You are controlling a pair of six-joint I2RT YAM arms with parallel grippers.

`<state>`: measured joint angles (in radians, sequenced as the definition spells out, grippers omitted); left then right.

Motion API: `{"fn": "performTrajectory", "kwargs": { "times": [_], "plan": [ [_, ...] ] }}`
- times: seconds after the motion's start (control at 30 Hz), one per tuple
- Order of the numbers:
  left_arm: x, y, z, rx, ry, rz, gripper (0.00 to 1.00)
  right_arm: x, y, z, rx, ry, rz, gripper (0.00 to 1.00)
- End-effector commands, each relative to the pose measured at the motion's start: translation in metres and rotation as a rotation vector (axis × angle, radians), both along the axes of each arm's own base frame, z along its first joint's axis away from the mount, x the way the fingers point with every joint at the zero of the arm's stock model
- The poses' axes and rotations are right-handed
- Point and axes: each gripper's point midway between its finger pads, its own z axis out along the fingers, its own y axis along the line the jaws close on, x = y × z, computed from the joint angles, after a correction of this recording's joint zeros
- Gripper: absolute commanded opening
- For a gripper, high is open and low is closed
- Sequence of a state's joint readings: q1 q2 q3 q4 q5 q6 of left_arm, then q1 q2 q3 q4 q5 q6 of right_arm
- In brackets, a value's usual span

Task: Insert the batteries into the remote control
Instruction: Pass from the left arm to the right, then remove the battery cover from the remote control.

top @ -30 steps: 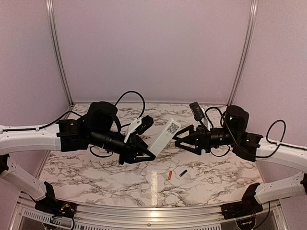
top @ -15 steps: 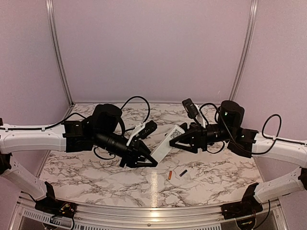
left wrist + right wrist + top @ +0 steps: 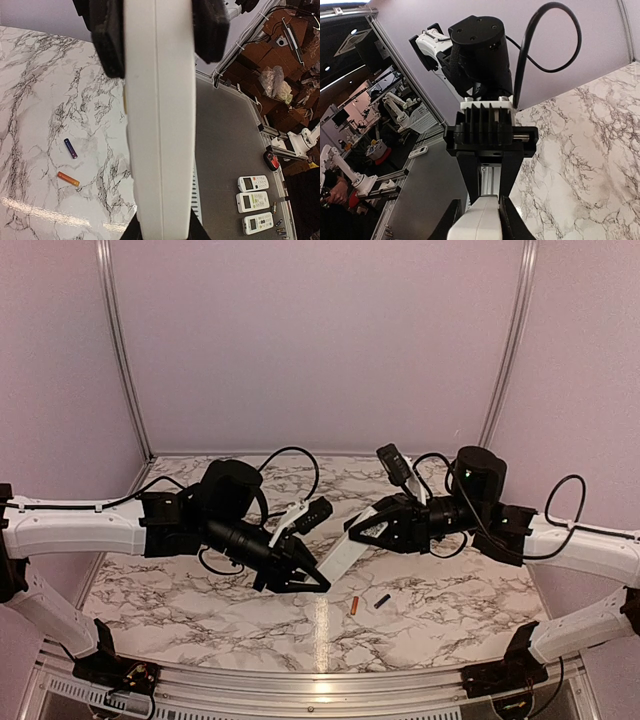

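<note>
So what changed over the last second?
The right gripper moved left and closed on the far end of the remote control. The left gripper still holds the near end, shifted slightly right. The orange battery and black battery haven't moved.

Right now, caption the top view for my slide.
Left gripper and right gripper clamp the remote control aloft; both batteries lie on the table.

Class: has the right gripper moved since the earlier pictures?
Yes. The right gripper moved left, away from the right corner post, onto the remote.
</note>
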<state>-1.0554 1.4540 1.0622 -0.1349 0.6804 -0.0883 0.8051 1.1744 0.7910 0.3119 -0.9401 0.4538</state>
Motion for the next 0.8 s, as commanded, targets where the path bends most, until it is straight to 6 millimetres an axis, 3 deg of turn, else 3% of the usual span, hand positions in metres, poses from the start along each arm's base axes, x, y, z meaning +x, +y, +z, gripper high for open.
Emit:
{"fn": "performTrajectory", "kwargs": {
  "times": [0.0, 0.07, 0.13, 0.2, 0.33, 0.47, 0.6, 0.77],
  "plan": [
    [0.006, -0.003, 0.012, -0.033, -0.018, -0.001, 0.01, -0.003, 0.003, 0.01, 0.002, -0.004, 0.027, 0.17],
    [0.007, -0.002, 0.011, -0.033, -0.018, 0.006, 0.06, -0.002, 0.004, 0.009, -0.001, 0.004, 0.023, 0.07],
    [0.011, -0.001, 0.011, -0.036, -0.018, 0.026, 0.23, -0.001, 0.004, 0.01, 0.003, 0.008, 0.017, 0.0],
    [0.018, 0.001, 0.011, -0.046, -0.015, 0.061, 0.44, 0.002, 0.004, 0.011, 0.001, 0.015, 0.003, 0.0],
    [0.035, 0.004, 0.011, -0.054, -0.009, 0.163, 0.64, 0.021, 0.004, 0.009, -0.025, 0.049, -0.092, 0.0],
    [0.049, 0.001, 0.002, -0.049, 0.061, 0.244, 0.73, 0.046, 0.0, -0.008, -0.082, 0.114, -0.222, 0.0],
    [0.056, -0.006, -0.008, -0.066, 0.138, 0.287, 0.74, 0.072, -0.013, -0.025, -0.109, 0.175, -0.34, 0.0],
    [0.074, -0.009, -0.006, -0.156, 0.25, 0.374, 0.77, 0.093, -0.033, -0.03, -0.068, 0.245, -0.461, 0.0]
  ]
}}
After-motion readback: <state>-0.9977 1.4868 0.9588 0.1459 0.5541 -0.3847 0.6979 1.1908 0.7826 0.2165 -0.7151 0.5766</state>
